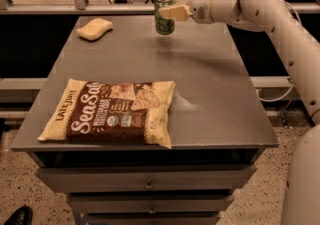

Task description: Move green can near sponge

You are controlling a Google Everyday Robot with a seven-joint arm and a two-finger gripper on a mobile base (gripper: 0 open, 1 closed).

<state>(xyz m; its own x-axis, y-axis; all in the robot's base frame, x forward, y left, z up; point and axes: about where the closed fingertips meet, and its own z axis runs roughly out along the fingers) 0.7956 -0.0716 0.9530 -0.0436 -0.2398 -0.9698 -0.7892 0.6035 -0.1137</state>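
- At the far edge of the grey worktop [215,84], we see the robot's gripper [168,13] reaching in from the right, its pale fingers [176,13] clamped across the upper half of the green can [164,27].
- The can stands upright in the grasp, and a faint shadow beneath it suggests to us that it hangs just clear of the surface, though we cannot be sure.
- The pale yellow sponge [94,28] lies near the far left corner, apart from the can, with bare worktop between them.
- A large sea salt chip bag [112,111] rests flat near the front left, well away from the likely path.
- We judge the carry towards the sponge as under way but not finished.
- The risks, as we read them: the grip sits high on a slim, smooth can, so a quick sideways swing could let it tilt or slip.
- Set down too close, the can could nudge the soft sponge or land on its edge and topple.
- Both objects sit close to the far rim, so a tipped can could roll off the back.
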